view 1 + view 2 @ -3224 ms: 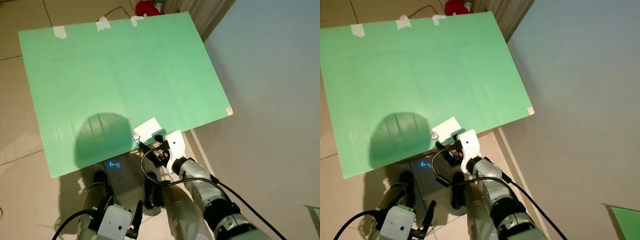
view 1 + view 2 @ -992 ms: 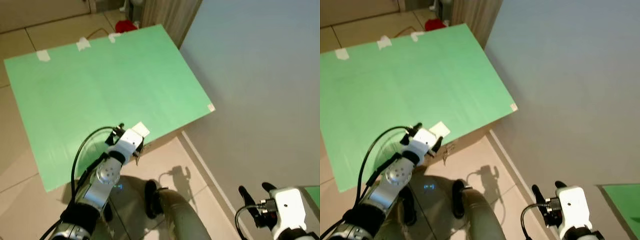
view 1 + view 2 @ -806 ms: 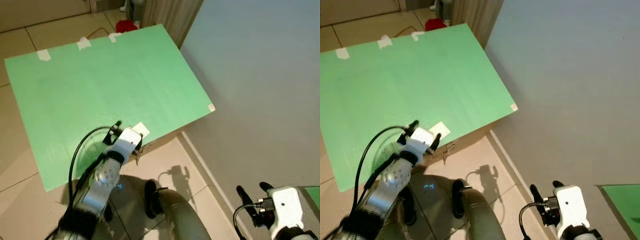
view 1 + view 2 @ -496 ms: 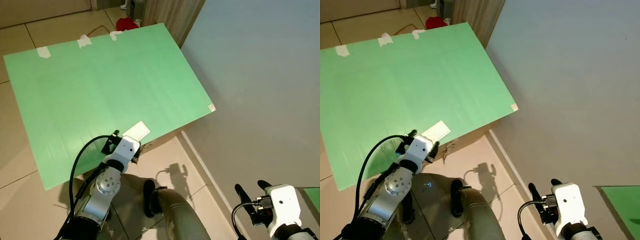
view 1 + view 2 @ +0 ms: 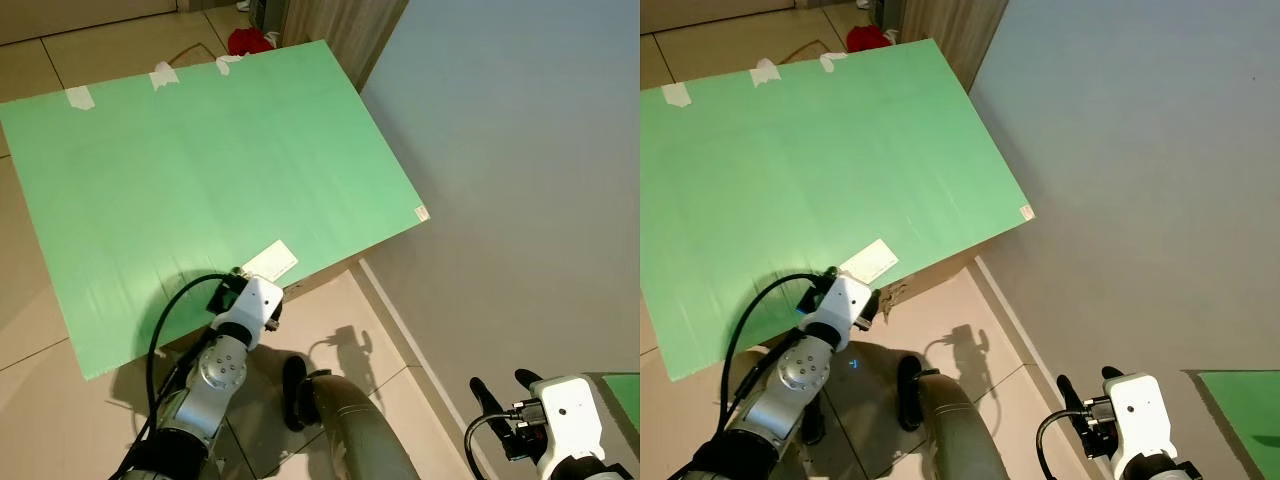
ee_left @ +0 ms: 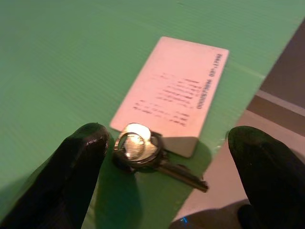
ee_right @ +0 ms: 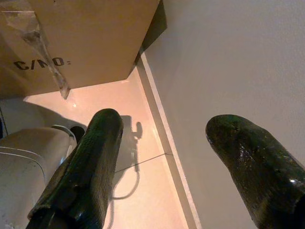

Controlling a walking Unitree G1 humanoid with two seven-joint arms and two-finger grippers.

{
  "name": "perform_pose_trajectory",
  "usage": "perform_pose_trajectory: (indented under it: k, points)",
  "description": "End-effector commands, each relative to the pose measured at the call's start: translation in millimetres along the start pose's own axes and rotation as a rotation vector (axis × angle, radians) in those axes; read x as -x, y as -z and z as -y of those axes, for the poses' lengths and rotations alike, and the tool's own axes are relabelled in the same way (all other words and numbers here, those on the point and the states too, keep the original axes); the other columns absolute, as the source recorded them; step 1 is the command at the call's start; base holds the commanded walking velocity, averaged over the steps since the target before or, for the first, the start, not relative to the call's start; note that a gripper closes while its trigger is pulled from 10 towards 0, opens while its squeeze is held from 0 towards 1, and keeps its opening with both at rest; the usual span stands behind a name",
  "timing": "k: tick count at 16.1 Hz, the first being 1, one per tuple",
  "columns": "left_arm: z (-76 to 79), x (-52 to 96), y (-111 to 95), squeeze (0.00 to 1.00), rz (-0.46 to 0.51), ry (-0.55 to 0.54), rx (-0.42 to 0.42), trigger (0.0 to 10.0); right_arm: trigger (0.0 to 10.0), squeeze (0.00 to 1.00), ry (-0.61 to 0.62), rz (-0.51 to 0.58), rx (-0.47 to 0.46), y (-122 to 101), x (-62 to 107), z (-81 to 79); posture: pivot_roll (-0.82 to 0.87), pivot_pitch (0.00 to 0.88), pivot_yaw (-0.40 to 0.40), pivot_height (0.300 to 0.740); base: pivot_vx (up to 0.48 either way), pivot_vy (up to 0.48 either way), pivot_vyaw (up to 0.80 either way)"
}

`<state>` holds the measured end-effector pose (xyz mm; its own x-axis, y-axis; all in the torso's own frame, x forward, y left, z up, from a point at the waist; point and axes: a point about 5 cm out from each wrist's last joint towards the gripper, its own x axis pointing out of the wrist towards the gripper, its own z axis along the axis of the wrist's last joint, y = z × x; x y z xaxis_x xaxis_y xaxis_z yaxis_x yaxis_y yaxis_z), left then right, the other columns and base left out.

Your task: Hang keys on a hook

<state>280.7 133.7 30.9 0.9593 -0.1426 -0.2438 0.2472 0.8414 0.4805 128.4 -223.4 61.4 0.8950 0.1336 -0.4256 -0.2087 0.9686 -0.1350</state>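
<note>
A small bunch of keys, a silver ring with a dark key, lies on the green board against the near corner of a white card, close to the board's near edge. My left gripper hovers just over the keys, open, with one black finger on each side and nothing held. In the left eye view the left gripper sits beside the white card. My right gripper hangs low at the right near the wall, open and empty.
The green board rests on a cardboard box and is taped along its far edge. A pale wall runs along the right. Tiled floor lies below the box; a red object lies beyond the board.
The right arm has drawn back from the card to low right and the left arm has come to it. In the last second the left gripper sank toward the board's near edge.
</note>
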Motion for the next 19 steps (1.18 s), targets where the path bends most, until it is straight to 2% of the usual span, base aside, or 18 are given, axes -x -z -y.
perform_pose_trajectory:
  k: [1,5,10,12,13,14,19]
  points:
    - [17.5,4.6,7,0.0,-0.036,0.043,0.009,10.0,10.0,0.0,0.025,-0.052,0.006,8,8.2,7.6,-0.32,0.405,-0.303,0.736,0.0,0.0,0.0]
    - [20.9,3.2,14,0.0,-0.084,0.044,0.02,10.0,10.0,0.0,0.024,-0.057,0.012,8,9.7,8.6,-0.33,0.408,-0.315,0.736,0.0,0.0,0.0]
    - [13.9,2.7,23,0.0,-0.131,0.002,0.021,10.0,10.0,0.0,0.026,-0.065,0.02,10,11.0,11.6,-0.33,0.407,-0.322,0.736,0.0,0.0,0.0]
    - [12.8,3.3,26,0.0,-0.148,-0.006,0.025,4.0,10.0,0.0,0.025,-0.067,0.021,11,9.8,11.8,-0.33,0.407,-0.325,0.736,0.0,0.0,0.0]
    - [12.7,3.5,28,0.0,-0.155,-0.007,0.027,3.0,10.0,0.0,0.024,-0.068,0.022,10,9.5,11.9,-0.33,0.407,-0.325,0.736,0.0,0.0,0.0]
    - [12.8,4.3,30,0.0,-0.164,-0.013,0.032,0.0,10.0,0.0,0.023,-0.069,0.024,11,10.2,12.5,-0.33,0.407,-0.328,0.736,0.0,0.0,0.0]
    - [12.8,3.2,30,0.0,-0.171,-0.016,0.043,0.0,10.0,0.0,0.019,-0.079,0.031,13,9.7,13.0,-0.33,0.407,-0.33,0.736,0.0,0.0,0.0]
